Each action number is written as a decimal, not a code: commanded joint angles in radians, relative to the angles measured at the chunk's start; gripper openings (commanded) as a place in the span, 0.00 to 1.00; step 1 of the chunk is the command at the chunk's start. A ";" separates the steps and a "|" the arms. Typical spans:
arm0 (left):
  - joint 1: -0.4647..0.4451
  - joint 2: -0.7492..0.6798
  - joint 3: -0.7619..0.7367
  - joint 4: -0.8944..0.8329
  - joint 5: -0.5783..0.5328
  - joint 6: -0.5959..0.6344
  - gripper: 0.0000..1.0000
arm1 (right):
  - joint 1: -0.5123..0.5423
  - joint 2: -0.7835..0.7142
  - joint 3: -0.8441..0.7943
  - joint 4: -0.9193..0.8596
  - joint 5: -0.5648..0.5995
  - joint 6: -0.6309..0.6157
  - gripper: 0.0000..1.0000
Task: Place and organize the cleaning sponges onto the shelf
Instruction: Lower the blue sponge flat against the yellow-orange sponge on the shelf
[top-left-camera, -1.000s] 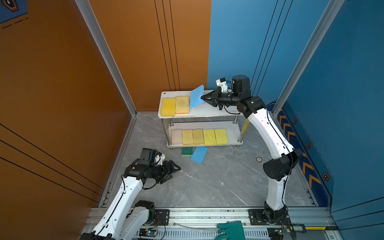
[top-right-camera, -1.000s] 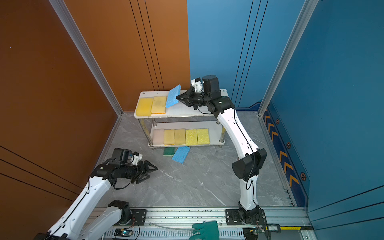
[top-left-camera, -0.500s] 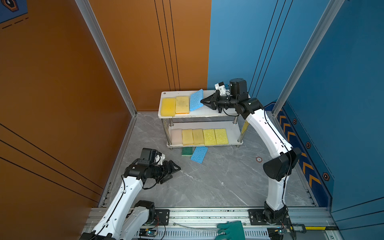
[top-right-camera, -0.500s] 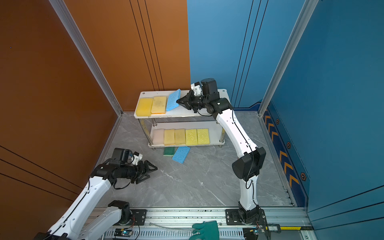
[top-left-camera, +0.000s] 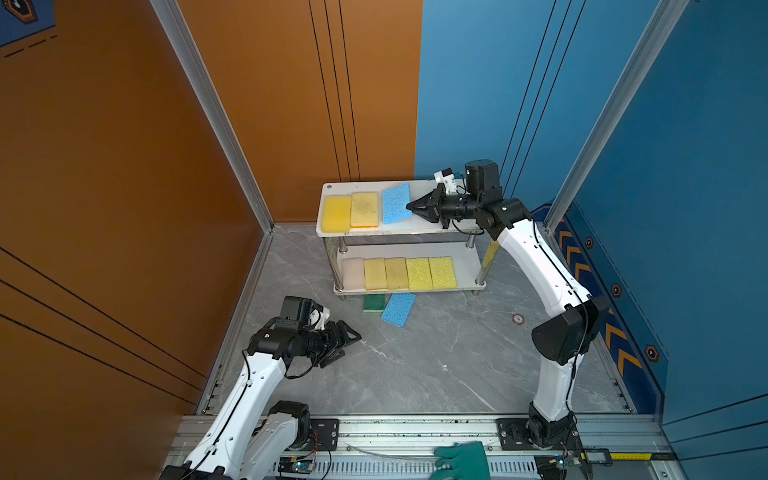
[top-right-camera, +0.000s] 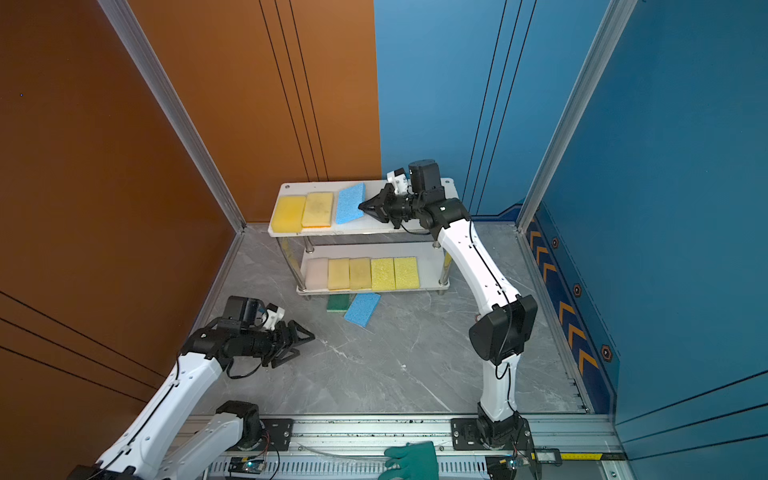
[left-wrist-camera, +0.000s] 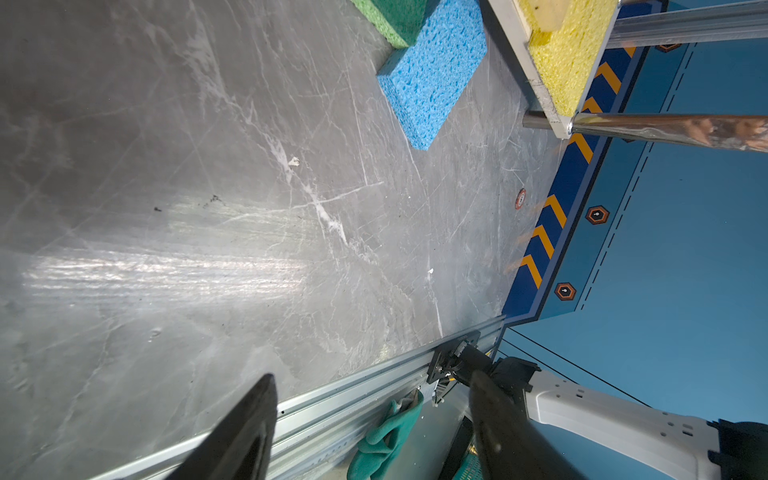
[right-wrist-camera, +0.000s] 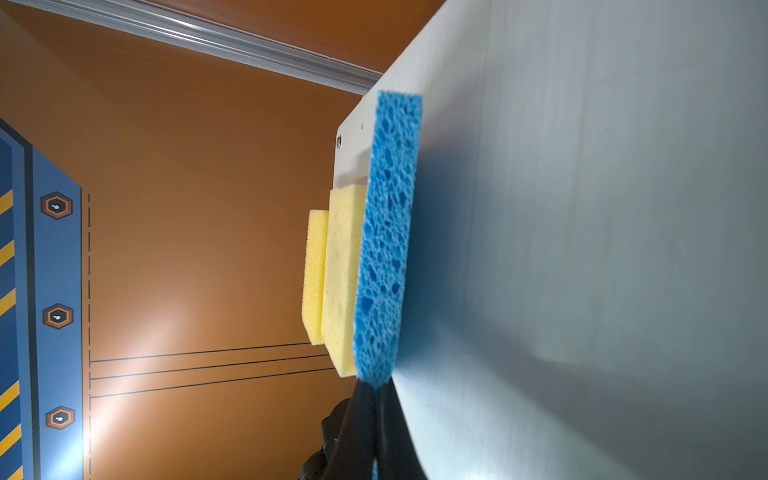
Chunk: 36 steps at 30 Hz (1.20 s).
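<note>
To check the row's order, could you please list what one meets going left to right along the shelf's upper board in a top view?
In a top view: deep yellow sponge → paler yellow sponge → light blue sponge → right end effector, shut on that blue sponge's edge.

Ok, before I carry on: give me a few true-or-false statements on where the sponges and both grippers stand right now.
1. The right gripper is shut on a porous light blue rectangular sponge at the top board of the white two-tier shelf with chrome posts. True.
2. The lower board holds six sponges. False: five, one pale pink-beige sponge and four yellow sponges.
3. The left gripper holds the dark green rectangular sponge. False: it is open and empty; that sponge lies on the grey marbled floor.
4. A second light blue sponge lies on the floor beside the green one. True.
5. The teal-green rubber glove lies on the top board. False: it lies on the metal rail in front.
</note>
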 joint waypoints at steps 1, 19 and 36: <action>0.007 -0.007 0.029 0.005 -0.007 0.002 0.73 | -0.005 -0.044 -0.019 0.005 -0.029 -0.026 0.05; 0.020 -0.042 0.008 0.005 -0.004 -0.020 0.73 | 0.011 -0.074 -0.055 0.005 -0.042 -0.030 0.07; 0.025 -0.054 0.001 0.004 0.007 -0.020 0.73 | 0.028 -0.065 -0.059 0.005 -0.027 -0.040 0.32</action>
